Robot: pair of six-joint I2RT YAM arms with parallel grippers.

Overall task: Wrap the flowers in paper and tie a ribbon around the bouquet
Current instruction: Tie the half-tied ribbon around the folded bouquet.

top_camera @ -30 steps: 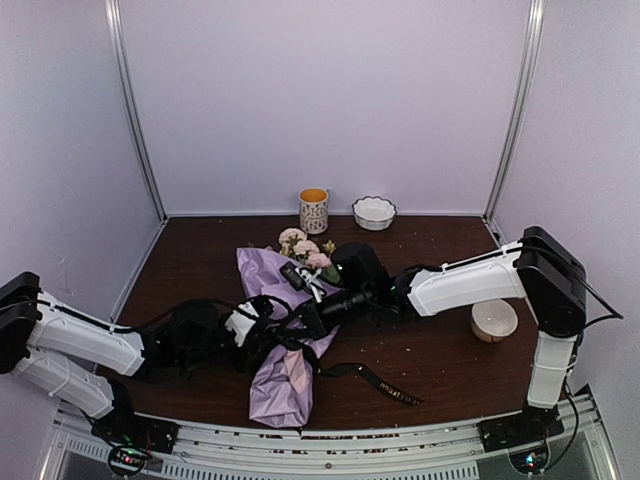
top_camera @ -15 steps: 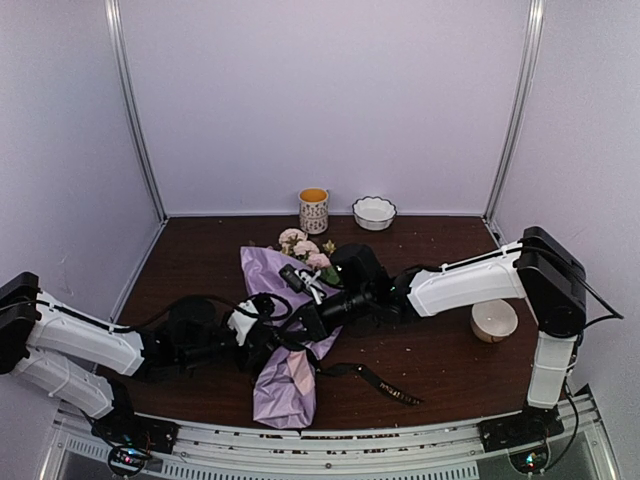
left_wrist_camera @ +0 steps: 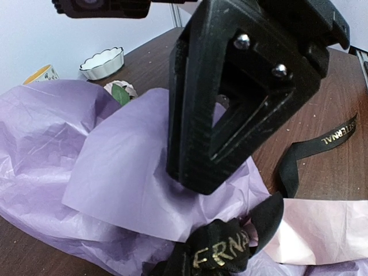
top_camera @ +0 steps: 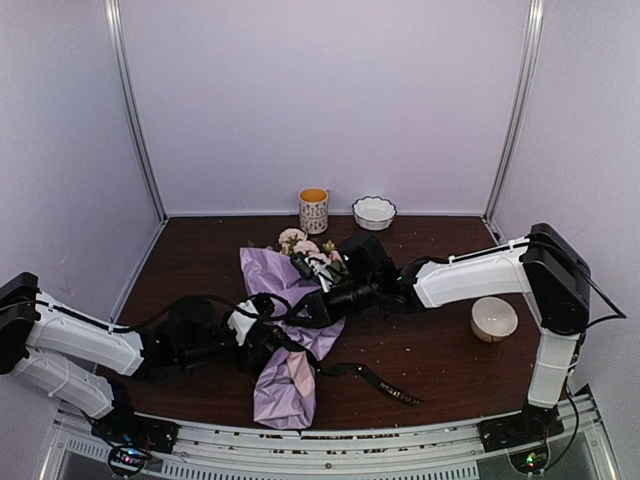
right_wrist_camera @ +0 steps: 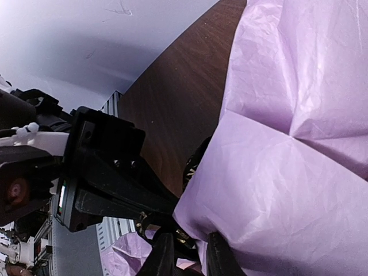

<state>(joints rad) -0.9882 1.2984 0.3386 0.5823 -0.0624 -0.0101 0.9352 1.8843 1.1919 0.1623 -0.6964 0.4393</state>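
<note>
The left gripper (top_camera: 270, 338) is closed tight, and a bunched knot of the black ribbon (left_wrist_camera: 218, 256) sits right at its tip, so it appears to be pinching the ribbon against the lower part of the bouquet (top_camera: 285, 375). The right gripper (right_wrist_camera: 188, 247) reaches in from the other side, almost tip to tip with the left one. Its two fingers (right_wrist_camera: 164, 259) stand slightly apart with a narrow gap. They press down on a fold of the purple paper (left_wrist_camera: 115, 172), and I cannot tell whether anything is caught between them. The paper is crumpled around the stems in a loose cone that lies flat on the desk (top_camera: 440, 355), near the middle. Its narrow end points toward the near edge and its wide end toward the back wall. The flowers (top_camera: 300, 243), pale pink with some green, stick out of that far end just beside the right arm's wrist. From the knot, the free tail of the ribbon, with gold lettering, runs off the paper and lies on the bare wood toward the near right. Well behind the bouquet, a patterned cup (top_camera: 313, 210) with a yellow inside and a white scalloped bowl (top_camera: 374, 212) stand near the back wall. A plain pale bowl (top_camera: 494, 320) sits at the right, beside the right arm's upright link.
</note>
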